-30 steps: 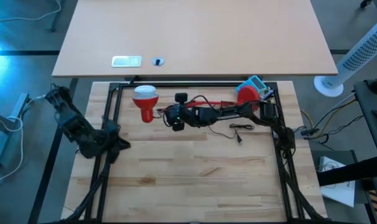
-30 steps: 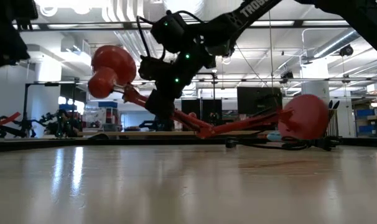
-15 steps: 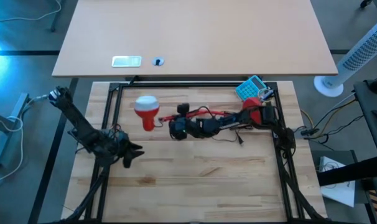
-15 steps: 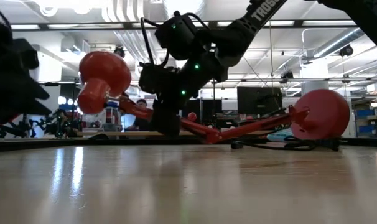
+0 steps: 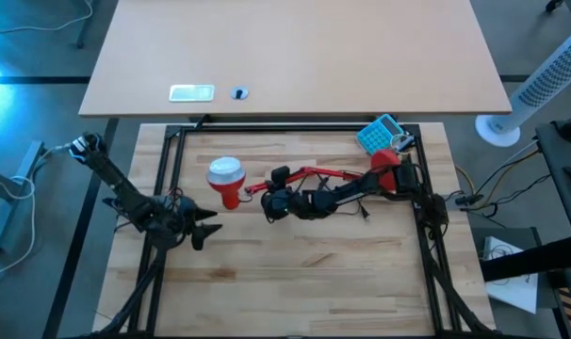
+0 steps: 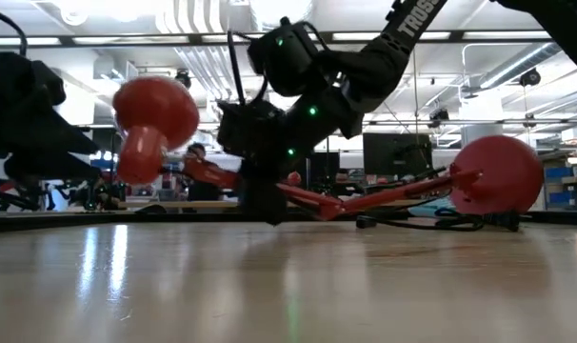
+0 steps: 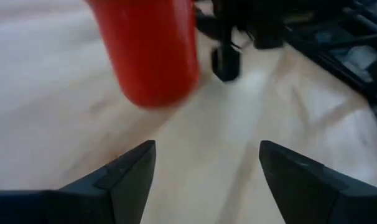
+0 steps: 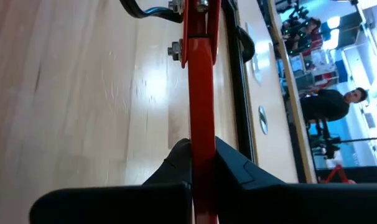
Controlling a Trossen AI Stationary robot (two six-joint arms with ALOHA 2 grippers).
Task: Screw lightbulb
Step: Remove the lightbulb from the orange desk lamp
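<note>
A red desk lamp lies across the far half of the table. Its shade (image 5: 225, 177) is turned white side up, and its round base (image 6: 498, 173) is tipped on edge at the right. I cannot make out the lightbulb apart from the shade's white inside. My right gripper (image 5: 270, 201) is shut on the lamp's arm. My left gripper (image 5: 207, 229) stands open near the table's left edge, just on the near side of the shade. In the left wrist view, the shade's red neck (image 7: 152, 53) lies ahead of the left gripper (image 7: 204, 168), untouched. My right gripper pinches the lamp's thin red arm (image 8: 201, 134) between its two fingers (image 8: 175, 163), on the stretch leading to the shade. It comes from the table's right, slanting a little downward. The arm runs on ahead between the fingers, and the shade (image 6: 155, 112) hangs clear of the table.
A teal calculator-like object (image 5: 380, 131) lies at the far right by the lamp's base. The lamp's black cord (image 5: 363, 201) trails on the wood near the right arm. A black frame (image 5: 172, 141) edges the table. A second, paler table (image 5: 295, 56) stands beyond. People show in the room behind.
My left gripper has dropped toward the table, moved right toward the shade and opened wide. My right gripper, still shut on the lamp's arm, has sunk and drawn toward the near edge. The lamp has come with it, its shade ending lower and nearer.
</note>
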